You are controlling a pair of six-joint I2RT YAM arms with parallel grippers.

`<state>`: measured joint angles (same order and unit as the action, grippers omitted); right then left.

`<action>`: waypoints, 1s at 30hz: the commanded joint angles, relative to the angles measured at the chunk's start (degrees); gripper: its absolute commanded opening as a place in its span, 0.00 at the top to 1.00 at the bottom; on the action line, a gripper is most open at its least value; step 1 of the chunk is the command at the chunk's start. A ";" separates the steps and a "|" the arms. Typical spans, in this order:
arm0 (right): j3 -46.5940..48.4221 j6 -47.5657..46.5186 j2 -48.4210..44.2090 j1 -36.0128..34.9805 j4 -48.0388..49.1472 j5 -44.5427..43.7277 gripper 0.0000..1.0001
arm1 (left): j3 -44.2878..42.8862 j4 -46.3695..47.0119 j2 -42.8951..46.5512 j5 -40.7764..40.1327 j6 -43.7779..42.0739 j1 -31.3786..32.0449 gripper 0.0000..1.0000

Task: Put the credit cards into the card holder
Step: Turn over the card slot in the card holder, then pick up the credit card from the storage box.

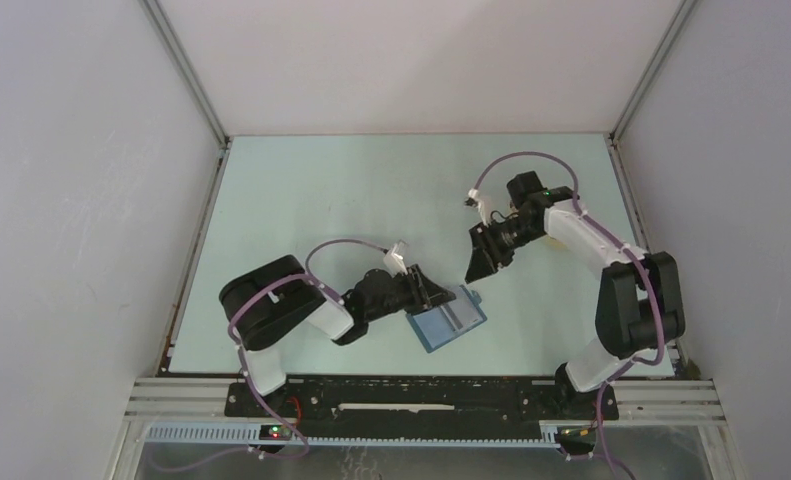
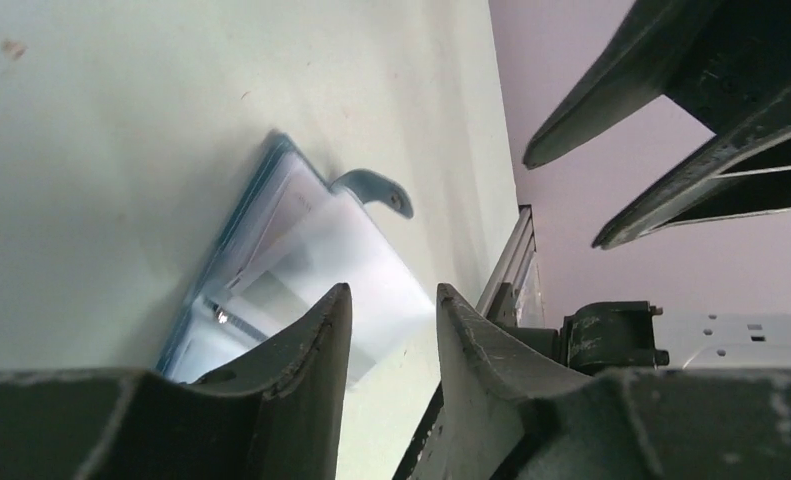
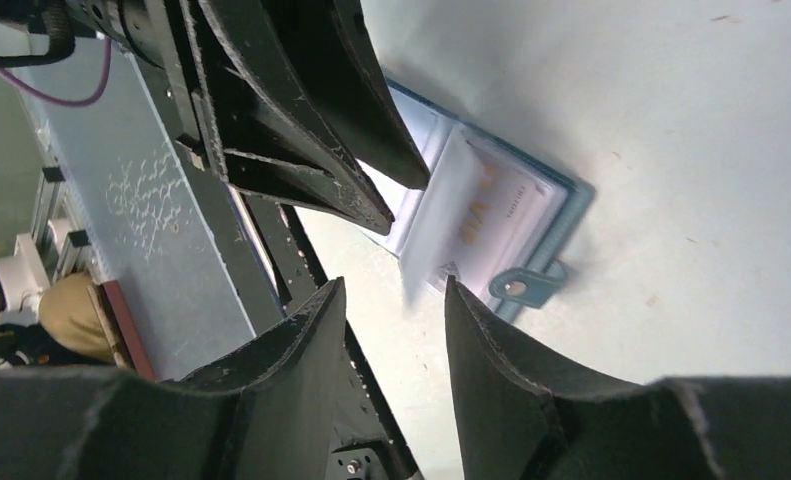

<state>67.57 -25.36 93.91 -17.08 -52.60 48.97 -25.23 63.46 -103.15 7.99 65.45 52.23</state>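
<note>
The teal-blue card holder (image 1: 451, 320) lies open on the pale green table in front of the arm bases, its snap tab (image 3: 523, 285) pointing out. A whitish credit card (image 3: 506, 215) with orange lettering rests in its inner pocket, and a blurred pale flap or card (image 3: 433, 225) stands up beside it. My left gripper (image 1: 433, 290) hovers at the holder's left edge (image 2: 231, 250), jaws open with the pale flap or card showing between them (image 2: 391, 295). My right gripper (image 1: 474, 268) hangs just above the holder's far corner, open and empty (image 3: 393, 285). Each wrist view shows the other gripper's fingers (image 3: 356, 165) close by.
The black base bar and aluminium rail (image 1: 421, 400) run along the near table edge right behind the holder. Grey walls (image 1: 71, 200) close in both sides and the back. A tan object (image 3: 71, 320) sits off the table beyond the rail.
</note>
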 commanded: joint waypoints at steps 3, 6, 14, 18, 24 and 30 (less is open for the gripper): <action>0.85 -2.48 -8.43 5.13 -1.26 2.63 0.50 | -7.76 -6.74 -3.09 3.79 -5.62 -1.34 0.57; 0.28 -3.05 -12.11 7.91 -0.95 3.06 0.50 | -8.80 -8.07 -2.80 5.08 -7.28 -1.44 0.56; -1.66 -2.63 -28.13 14.71 8.11 1.52 0.49 | -7.79 -17.28 13.66 7.72 -22.82 -4.16 0.53; -6.28 -2.91 -34.22 15.34 18.13 -5.00 0.22 | -11.04 -35.56 26.90 0.89 -39.93 -4.42 0.46; -4.82 19.31 -25.85 26.58 25.91 1.73 0.20 | -9.88 -42.52 42.77 -17.89 -56.15 -4.43 0.13; -5.74 32.91 -17.72 31.91 31.08 -5.85 0.25 | -4.00 -36.12 48.47 -26.45 -60.40 -6.71 0.00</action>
<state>62.08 -5.65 74.22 13.58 -27.14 46.22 -32.27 26.63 -55.51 -9.85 11.79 47.55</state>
